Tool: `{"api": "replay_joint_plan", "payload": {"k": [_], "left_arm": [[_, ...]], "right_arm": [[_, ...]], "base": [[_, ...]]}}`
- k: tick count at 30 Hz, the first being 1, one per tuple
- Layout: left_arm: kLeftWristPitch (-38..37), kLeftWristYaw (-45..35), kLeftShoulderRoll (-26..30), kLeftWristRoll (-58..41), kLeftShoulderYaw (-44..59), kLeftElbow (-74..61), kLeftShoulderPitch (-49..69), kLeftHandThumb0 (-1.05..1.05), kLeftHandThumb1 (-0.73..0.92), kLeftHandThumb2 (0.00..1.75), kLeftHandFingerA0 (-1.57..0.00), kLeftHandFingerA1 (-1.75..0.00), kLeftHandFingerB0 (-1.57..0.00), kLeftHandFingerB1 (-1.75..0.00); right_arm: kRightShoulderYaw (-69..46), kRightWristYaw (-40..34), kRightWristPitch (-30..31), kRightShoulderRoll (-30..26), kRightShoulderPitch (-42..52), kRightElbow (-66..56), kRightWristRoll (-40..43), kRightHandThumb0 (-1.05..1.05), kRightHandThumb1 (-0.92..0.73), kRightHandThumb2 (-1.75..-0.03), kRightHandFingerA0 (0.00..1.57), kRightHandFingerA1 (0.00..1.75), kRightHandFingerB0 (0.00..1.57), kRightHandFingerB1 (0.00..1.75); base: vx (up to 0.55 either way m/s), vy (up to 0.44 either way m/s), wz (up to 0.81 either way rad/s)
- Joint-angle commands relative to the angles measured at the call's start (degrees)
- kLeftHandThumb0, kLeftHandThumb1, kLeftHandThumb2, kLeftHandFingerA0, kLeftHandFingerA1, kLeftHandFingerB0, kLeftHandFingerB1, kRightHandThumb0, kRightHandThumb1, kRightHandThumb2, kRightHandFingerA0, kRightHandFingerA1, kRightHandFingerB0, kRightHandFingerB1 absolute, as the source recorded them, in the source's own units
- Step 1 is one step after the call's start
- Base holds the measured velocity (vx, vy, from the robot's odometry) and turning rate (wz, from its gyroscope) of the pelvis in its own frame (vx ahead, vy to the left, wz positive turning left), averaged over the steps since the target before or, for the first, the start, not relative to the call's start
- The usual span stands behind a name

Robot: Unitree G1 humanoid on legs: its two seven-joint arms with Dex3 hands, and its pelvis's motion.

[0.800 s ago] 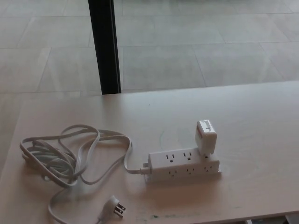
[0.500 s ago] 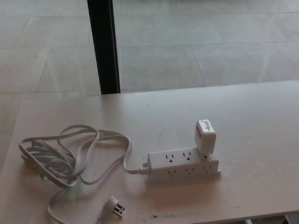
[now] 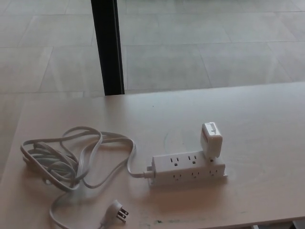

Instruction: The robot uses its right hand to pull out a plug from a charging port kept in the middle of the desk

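Head view looks down on a pale desk [image 3: 267, 124], and neither robot hand shows, so I cannot tell how their fingers stand. Toward the near edge, about the middle, lies a white power strip [image 3: 187, 168] with its long side along that edge. A white plug [image 3: 211, 140] sits upright in the strip's right end socket, at the far row. From the strip's left end a white cord [image 3: 71, 157] runs in loose loops toward the left edge, and its pronged end [image 3: 118, 211] lies close to the near edge. Right of the strip the desk is bare up to the right edge. Beyond the far edge stands a black post [image 3: 108, 45] on the tiled floor [image 3: 214, 43].
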Motion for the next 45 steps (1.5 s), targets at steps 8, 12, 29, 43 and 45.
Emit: {"api": "replay_joint_plan", "payload": {"k": [8,12,29,43,45], "left_arm": [[-2.1,0.3,1.2,-0.7,0.2,0.3,0.3,-0.55,0.56,0.57,-0.89,-1.01,-0.66,-0.47],[-2.2,-0.1,1.2,-0.9,0.3,-0.1,0.4,-0.55,0.56,0.57,-0.86,-0.96,-0.65,-0.47],[-1.5,-0.3,1.8,-0.9,0.3,0.0,-0.3,-0.55,0.56,0.58,-0.85,-1.01,-0.66,-0.47],[-1.3,-0.2,1.7,-1.0,0.5,0.1,-0.6,-0.57,0.55,0.57,-0.85,-0.96,-0.64,-0.46],[-0.9,0.2,1.8,-0.6,0.2,0.2,-1.0,-0.56,0.56,0.57,-0.86,-1.0,-0.63,-0.46]], "right_arm": [[23.9,6.6,19.0,0.5,-22.2,-23.9,-1.7,-0.96,-0.52,-0.86,0.93,0.84,0.21,0.39],[31.1,10.7,20.1,0.0,-26.1,-23.3,-3.6,-0.84,-0.46,-0.72,1.01,0.99,0.25,0.36],[56.2,21.5,20.4,1.7,-36.1,-12.2,-14.1,-0.98,-0.52,-0.9,1.13,1.03,0.21,0.38],[63.3,26.9,19.1,3.0,-39.6,-6.5,-23.5,-0.85,-0.48,-0.7,1.06,0.99,0.23,0.35],[63.9,27.2,19.0,3.8,-39.9,-5.5,-24.6,-0.82,-0.6,-0.6,1.05,1.12,0.24,0.3]], "base": [[0.0,0.0,0.0],[0.0,0.0,0.0],[0.0,0.0,0.0],[0.0,0.0,0.0],[0.0,0.0,0.0]]}}
